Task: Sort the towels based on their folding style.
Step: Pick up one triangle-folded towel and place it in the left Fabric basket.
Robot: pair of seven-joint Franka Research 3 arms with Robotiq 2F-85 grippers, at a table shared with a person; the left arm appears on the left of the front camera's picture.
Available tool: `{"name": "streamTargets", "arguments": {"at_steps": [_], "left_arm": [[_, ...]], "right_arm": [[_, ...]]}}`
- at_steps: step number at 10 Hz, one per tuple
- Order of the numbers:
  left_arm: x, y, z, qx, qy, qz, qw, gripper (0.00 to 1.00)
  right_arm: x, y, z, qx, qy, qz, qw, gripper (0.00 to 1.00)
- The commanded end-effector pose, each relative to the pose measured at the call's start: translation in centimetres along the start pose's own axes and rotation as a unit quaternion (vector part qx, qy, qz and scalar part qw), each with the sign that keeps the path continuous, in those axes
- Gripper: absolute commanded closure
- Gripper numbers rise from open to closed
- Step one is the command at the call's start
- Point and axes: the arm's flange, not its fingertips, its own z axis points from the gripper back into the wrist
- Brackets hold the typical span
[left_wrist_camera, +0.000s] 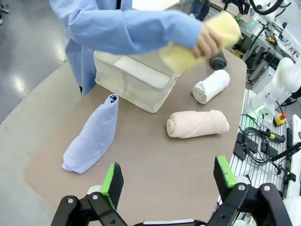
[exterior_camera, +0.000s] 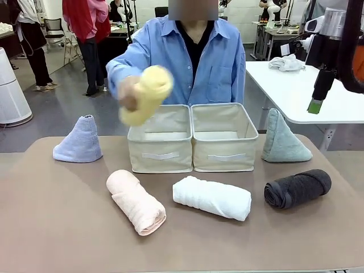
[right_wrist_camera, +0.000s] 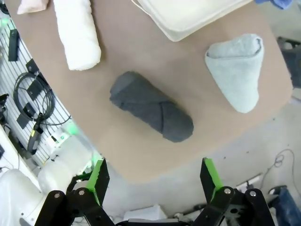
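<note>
The front view takes in the whole row on the brown table. A lavender-blue cone towel stands tip-up left of the two beige bins, and a grey-green cone towel stands tip-up to their right. The person's hand holds the yellow towel above the left bin. Its long axis tilts up toward the right bin, but motion blur makes it hard to say how tightly rolled it is.

Nearer the robot lie three rolls. The pale pink towel runs diagonally, far-left to near-right. The white towel lies nearly crosswise. The dark grey towel is also crosswise, with its spiral end facing left.

The left wrist view adds the pink roll's spiral end and the sleeve reaching over the bins. It also shows the left gripper hanging above bare table near the lavender cone, jaws spread and holding nothing. The right wrist view looks down on the dark grey roll's wrapped seam. There the right gripper hovers past the table edge, jaws apart and empty.
</note>
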Motion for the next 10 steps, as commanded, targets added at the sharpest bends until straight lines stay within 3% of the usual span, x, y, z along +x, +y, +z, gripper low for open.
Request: {"name": "streamTargets", "arguments": {"at_steps": [1,2,3,4,5,6,7,8,10], "left_arm": [[0.2,-0.1,-0.1,0.002,-0.006,-0.002,1.0,0.0],[0.2,-0.1,-0.1,0.002,-0.006,-0.002,1.0,0.0],[0.2,-0.1,-0.1,0.002,-0.006,-0.002,1.0,0.0],[0.2,-0.1,-0.1,0.002,-0.006,-0.002,1.0,0.0],[0.2,-0.1,-0.1,0.002,-0.006,-0.002,1.0,0.0],[0.2,-0.1,-0.1,0.002,-0.006,-0.002,1.0,0.0],[0.2,-0.1,-0.1,0.002,-0.006,-0.002,1.0,0.0],[0.2,-0.1,-0.1,0.002,-0.006,-0.002,1.0,0.0],[0.2,-0.1,-0.1,0.002,-0.006,-0.002,1.0,0.0]], "right_arm": [[-0.3,0.5,-0.3,0.005,-0.002,-0.004,1.0,0.0],[0.0,0.0,0.0,0.0,0.0,0.0,1.0,0.0],[0.3,-1.4,0.8,-0.04,-0.042,0.079,0.995,0.0],[1.0,-2.9,0.9,-0.061,-0.072,0.108,0.99,0.0],[1.5,-4.3,0.4,-0.042,-0.096,0.153,0.983,0.0],[-0.4,-4.1,0.9,-0.045,-0.069,0.14,0.987,0.0],[-5.9,-2.4,3.2,-0.084,-0.066,0.125,0.986,0.0],[-10.0,-1.2,4.7,-0.105,-0.101,0.11,0.983,0.0],[-12.0,-1.8,4.9,-0.103,-0.129,0.103,0.981,0.0]]}}
